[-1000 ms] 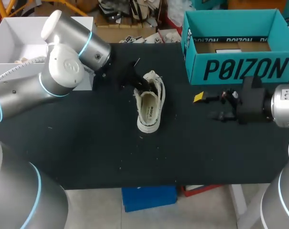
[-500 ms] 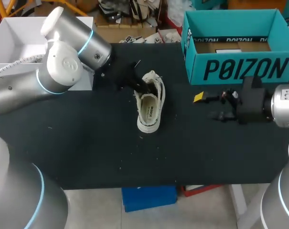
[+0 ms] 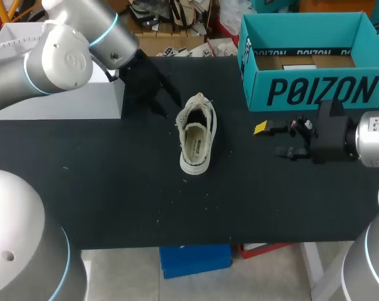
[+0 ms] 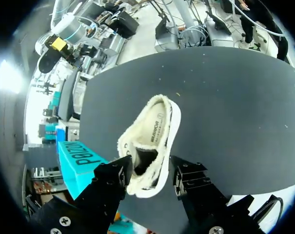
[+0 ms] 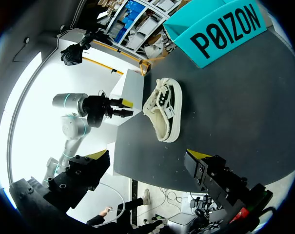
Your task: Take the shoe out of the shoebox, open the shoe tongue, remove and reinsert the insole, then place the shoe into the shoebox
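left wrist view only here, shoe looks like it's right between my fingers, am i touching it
Observer: No. The head view shows the left gripper clear of the shoe, beside the white box, fingers open.
Operator: where's my other arm
Observer: The right gripper is open, in front of the shoebox and apart from the shoe.
Operator: box ready to take it
Observer: Its top is open, and only brown card and a white piece show on its bottom.
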Robot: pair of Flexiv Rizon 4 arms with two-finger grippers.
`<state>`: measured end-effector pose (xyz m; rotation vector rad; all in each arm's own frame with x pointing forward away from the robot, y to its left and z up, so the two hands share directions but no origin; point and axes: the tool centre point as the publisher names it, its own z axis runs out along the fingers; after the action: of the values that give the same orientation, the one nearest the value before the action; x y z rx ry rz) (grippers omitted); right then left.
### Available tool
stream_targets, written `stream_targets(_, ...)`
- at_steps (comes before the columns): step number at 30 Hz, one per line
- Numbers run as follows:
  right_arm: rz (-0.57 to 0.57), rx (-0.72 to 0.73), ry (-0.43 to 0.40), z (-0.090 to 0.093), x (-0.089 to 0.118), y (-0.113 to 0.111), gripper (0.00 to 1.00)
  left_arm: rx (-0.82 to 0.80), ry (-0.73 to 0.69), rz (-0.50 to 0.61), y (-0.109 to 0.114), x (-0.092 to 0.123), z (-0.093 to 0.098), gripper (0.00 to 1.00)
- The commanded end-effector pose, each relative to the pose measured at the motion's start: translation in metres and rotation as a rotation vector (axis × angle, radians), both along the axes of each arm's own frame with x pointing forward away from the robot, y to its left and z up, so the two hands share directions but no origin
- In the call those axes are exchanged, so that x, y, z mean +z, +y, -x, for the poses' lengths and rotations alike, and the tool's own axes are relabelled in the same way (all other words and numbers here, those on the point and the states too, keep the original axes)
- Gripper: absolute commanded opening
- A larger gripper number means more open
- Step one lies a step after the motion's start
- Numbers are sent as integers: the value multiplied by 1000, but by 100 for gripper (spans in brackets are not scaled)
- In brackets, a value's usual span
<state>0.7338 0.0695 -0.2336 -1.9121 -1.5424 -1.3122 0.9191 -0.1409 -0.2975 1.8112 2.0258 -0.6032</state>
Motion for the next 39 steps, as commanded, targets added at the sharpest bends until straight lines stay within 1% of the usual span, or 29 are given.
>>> stream_targets(1,2,-2,1,0,0,1,100,-52,-60,-142,-1,7,0,44)
stream_targets(6,2,-2,1,0,0,1,100,-92,-109,-170,-3,1,-2,44)
stream_targets(7,2,-2,1,0,0,1,100,-129,-153,-191,-6,-6,-4,43)
stream_targets(13,2,-2,1,0,0,1,100,-169,-193,-230,-11,-23,-8,40)
stream_targets(23,2,-2,1,0,0,1,100,-198,-180,-254,-17,-49,-9,40)
stream_targets(26,2,-2,1,0,0,1,100,-209,-167,-264,-18,-57,-8,42)
stream_targets(31,2,-2,1,0,0,1,100,-220,-159,-277,-21,-67,-8,44)
stream_targets(39,2,-2,1,0,0,1,100,-225,-136,-302,-22,-85,-9,43)
